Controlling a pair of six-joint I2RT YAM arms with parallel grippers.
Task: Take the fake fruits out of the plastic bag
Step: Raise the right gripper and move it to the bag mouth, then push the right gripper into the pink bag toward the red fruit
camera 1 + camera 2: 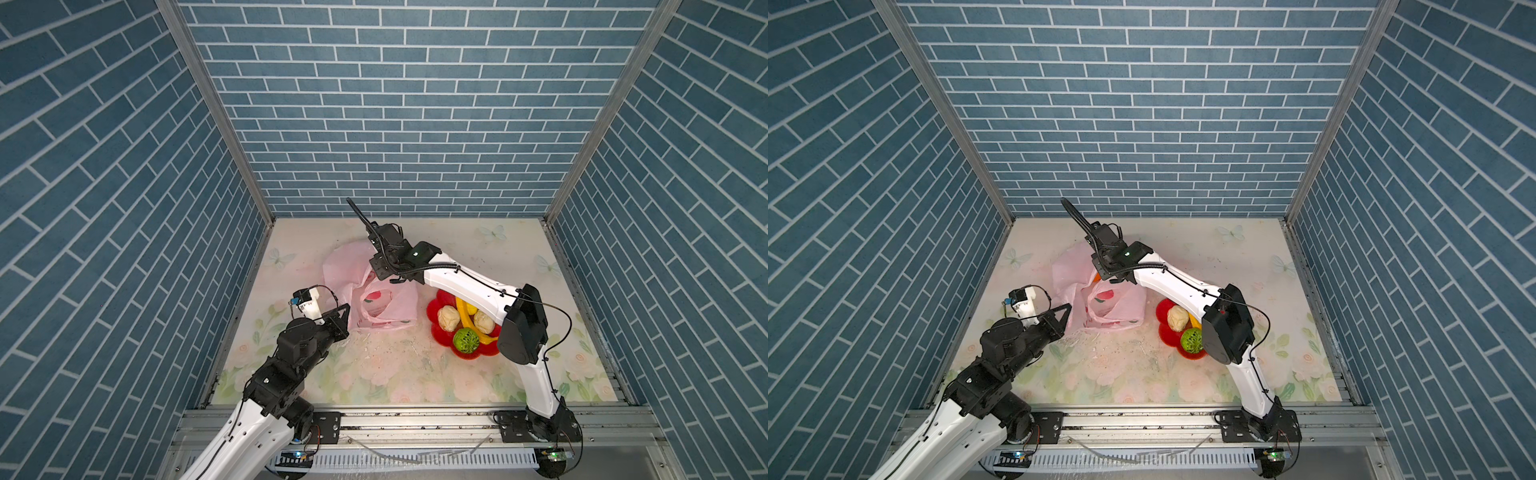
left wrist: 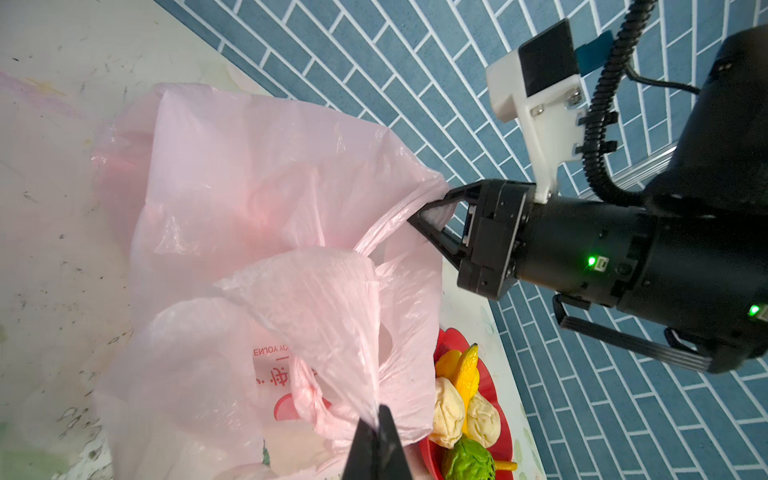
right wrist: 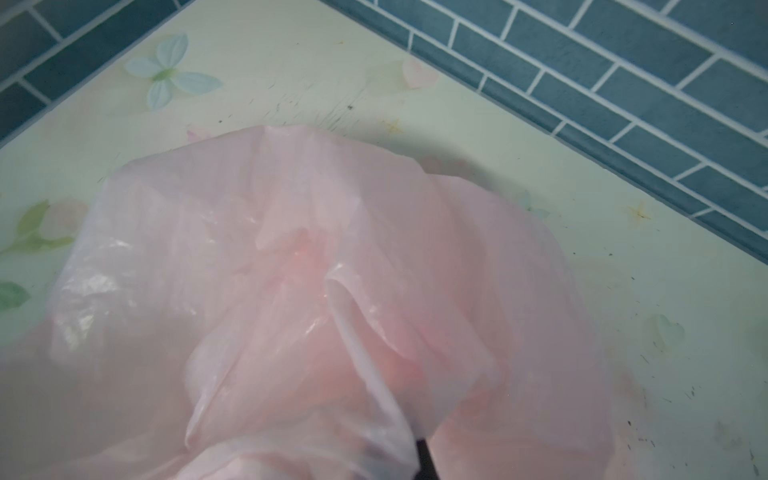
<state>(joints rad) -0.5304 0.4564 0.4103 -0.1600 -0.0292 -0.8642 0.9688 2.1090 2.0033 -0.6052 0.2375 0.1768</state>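
Observation:
The pale-pink plastic bag (image 1: pixel 392 305) lies crumpled at the middle left of the table, with a red print (image 2: pixel 286 409) showing through the film. My left gripper (image 2: pixel 380 413) is shut on a fold of the bag's near rim, seen in a top view at the left gripper (image 1: pixel 347 308). My right gripper (image 2: pixel 417 218) is shut on the bag's far rim and handle loop; in its own wrist view the film covers all but a dark fingertip (image 3: pixel 423 451). Two cream lumps (image 1: pixel 449 318), a yellow banana (image 1: pixel 462 309) and a green ball (image 1: pixel 465 340) sit in the red dish (image 1: pixel 434 308).
The red flower-shaped dish stands right of the bag, and the right arm's elbow (image 1: pixel 521 328) hangs over its right side. Blue brick walls (image 1: pixel 395 124) close the back and both sides. An aluminium rail (image 1: pixel 415 419) runs along the front edge.

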